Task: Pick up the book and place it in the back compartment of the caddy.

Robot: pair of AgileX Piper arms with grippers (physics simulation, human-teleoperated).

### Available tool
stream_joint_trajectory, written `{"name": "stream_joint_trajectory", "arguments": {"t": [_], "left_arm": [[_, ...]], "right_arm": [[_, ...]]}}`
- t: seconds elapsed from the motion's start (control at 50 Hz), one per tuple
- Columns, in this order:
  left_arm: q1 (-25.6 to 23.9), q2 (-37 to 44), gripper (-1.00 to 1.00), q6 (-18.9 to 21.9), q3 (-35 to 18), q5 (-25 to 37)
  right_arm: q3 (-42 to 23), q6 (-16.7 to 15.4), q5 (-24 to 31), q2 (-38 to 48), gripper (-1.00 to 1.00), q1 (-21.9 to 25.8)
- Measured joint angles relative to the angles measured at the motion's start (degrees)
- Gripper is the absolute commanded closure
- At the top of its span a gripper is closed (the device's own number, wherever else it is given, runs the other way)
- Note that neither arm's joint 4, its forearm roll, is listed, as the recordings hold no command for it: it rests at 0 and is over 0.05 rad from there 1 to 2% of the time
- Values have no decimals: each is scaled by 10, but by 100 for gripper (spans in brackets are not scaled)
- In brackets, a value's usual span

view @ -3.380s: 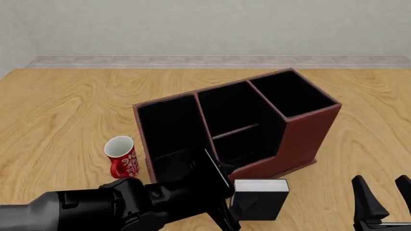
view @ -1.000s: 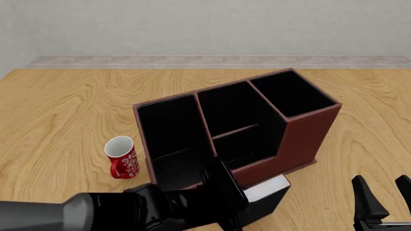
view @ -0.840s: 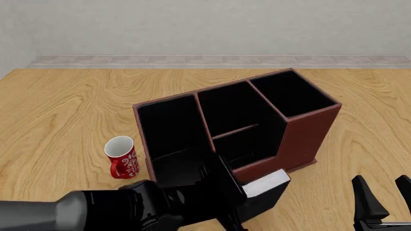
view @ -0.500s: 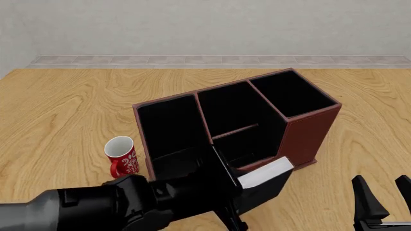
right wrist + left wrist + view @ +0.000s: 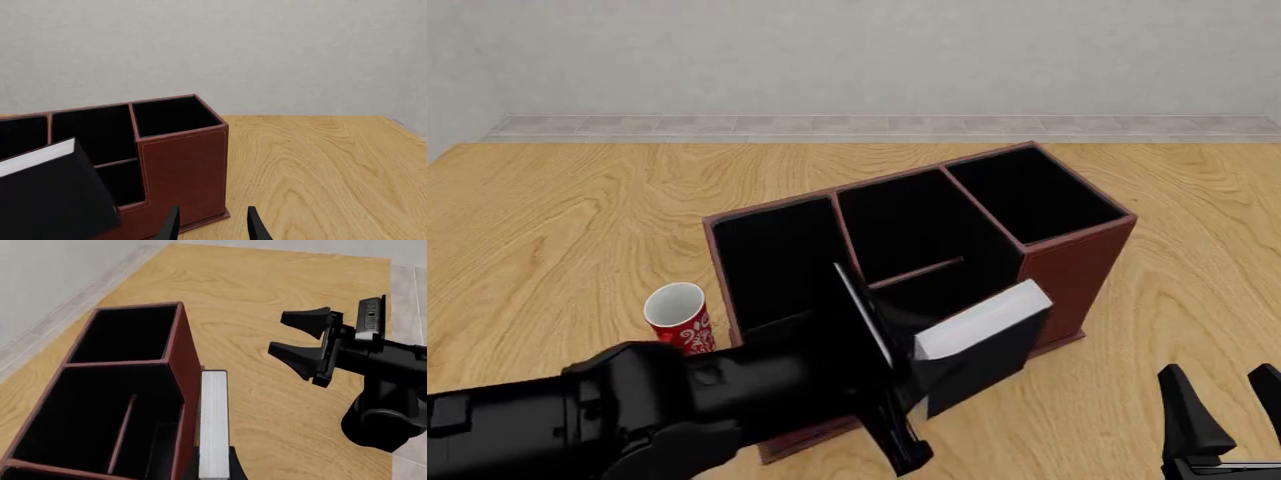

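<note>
My left gripper [image 5: 910,385] is shut on the black book [image 5: 981,352] with white page edges. It holds the book tilted in the air, against the near low wall of the reddish-brown caddy [image 5: 1065,285]. The small near middle compartment lies just beyond the book, partly hidden by it. In the left wrist view the book's page edge [image 5: 213,425] runs along the caddy's outer wall [image 5: 190,390], next to that compartment [image 5: 157,440]. The right wrist view shows the book [image 5: 47,197] in front of the caddy [image 5: 183,165]. My right gripper [image 5: 1224,420] is open and empty, low at the near right.
A red-and-white mug [image 5: 681,318] stands left of the caddy, close behind my left arm. The caddy's long end bay [image 5: 774,265] is on the left and its tall-walled bay [image 5: 1034,195] on the right. My right gripper also shows in the left wrist view [image 5: 297,340].
My left gripper has lifted the book off the table and carried it up and back toward the caddy's low wall, tilting it. The right arm has not moved.
</note>
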Motion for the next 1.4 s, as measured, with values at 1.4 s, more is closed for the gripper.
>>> {"name": "stream_joint_trajectory", "arguments": {"t": [1.4], "left_arm": [[3, -67, 100, 69, -135, 198]], "right_arm": [[0, 0, 0, 0, -100, 0]]}}
